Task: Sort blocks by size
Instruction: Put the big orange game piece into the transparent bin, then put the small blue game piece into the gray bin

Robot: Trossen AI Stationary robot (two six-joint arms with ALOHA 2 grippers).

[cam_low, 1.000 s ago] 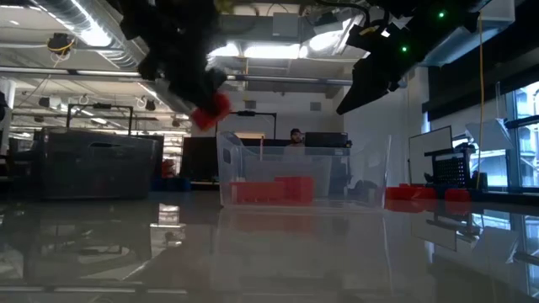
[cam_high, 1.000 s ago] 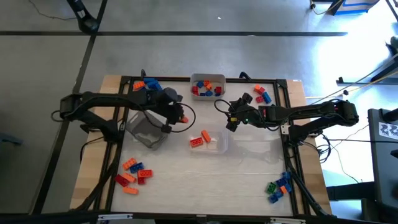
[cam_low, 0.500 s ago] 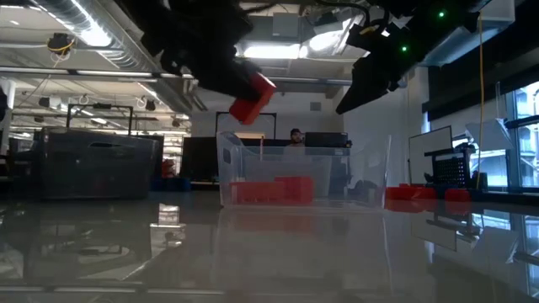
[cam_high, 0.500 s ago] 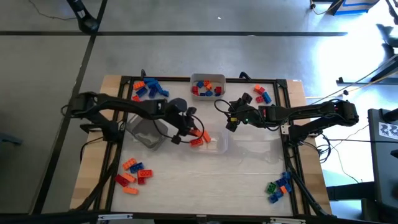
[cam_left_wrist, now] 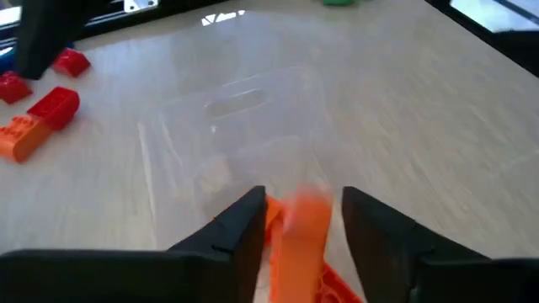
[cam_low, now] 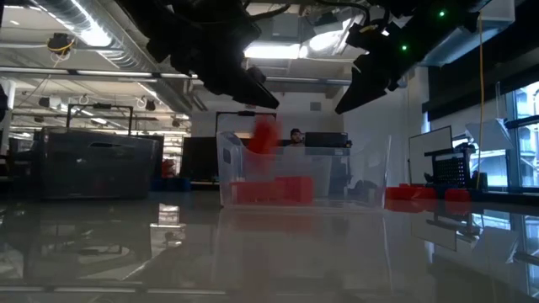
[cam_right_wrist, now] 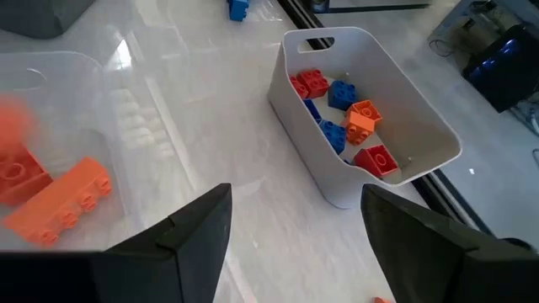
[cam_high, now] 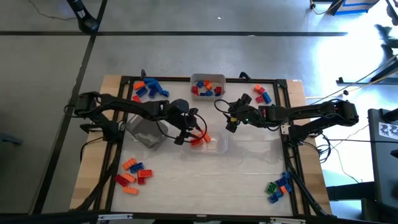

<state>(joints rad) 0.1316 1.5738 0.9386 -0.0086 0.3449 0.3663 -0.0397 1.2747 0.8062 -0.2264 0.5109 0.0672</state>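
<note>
The table (cam_high: 249,168) carries trays (cam_high: 208,86) and scattered blocks (cam_high: 134,173).

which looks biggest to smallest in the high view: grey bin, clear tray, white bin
1. Grey bin and clear tray: alike in size, and the left arm covers part of the grey bin, so not ranked.
2. White bin: about the same size as the clear tray, so not ranked either.
</note>
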